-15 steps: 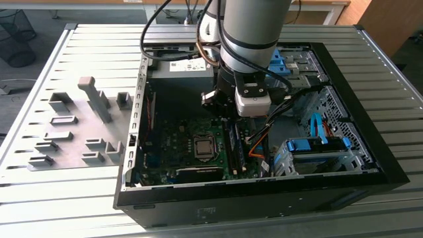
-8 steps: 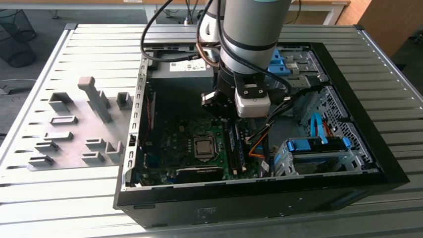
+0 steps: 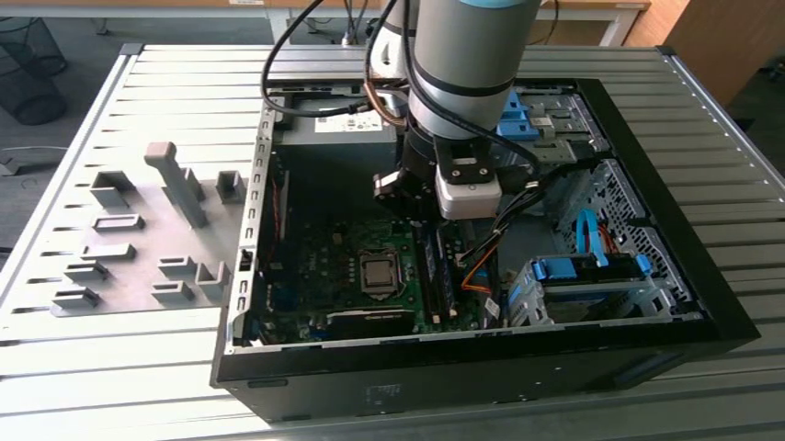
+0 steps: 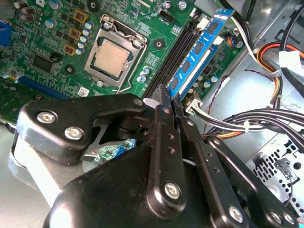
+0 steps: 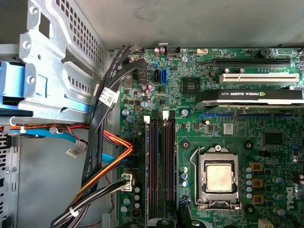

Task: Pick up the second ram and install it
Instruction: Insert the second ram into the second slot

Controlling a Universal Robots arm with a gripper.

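Observation:
In the second wrist view a ram [image 4: 197, 57], a long thin board with a blue label and black chips, stands upright in the outer memory slot. I cannot tell whether it is the second ram. It appears edge-on in the first wrist view as a bluish strip [image 5: 151, 161]. My gripper [image 4: 167, 95] is nearly shut with that ram between its black fingers [image 4: 161, 142]. Its tips are low over the black slots [image 4: 166, 61], gripping the near end of that ram. In the exterior view the gripper [image 3: 417, 216] hangs inside the open computer case above the motherboard [image 3: 331, 266].
The processor socket [image 4: 113, 54] lies beside the slots. Orange and black cables [image 5: 104, 166] run along the other side, by the metal drive cage [image 5: 61, 57]. A graphics card [image 5: 251, 95] sits further along the board. Gray holder blocks [image 3: 135, 239] stand outside the case, on the exterior view's left.

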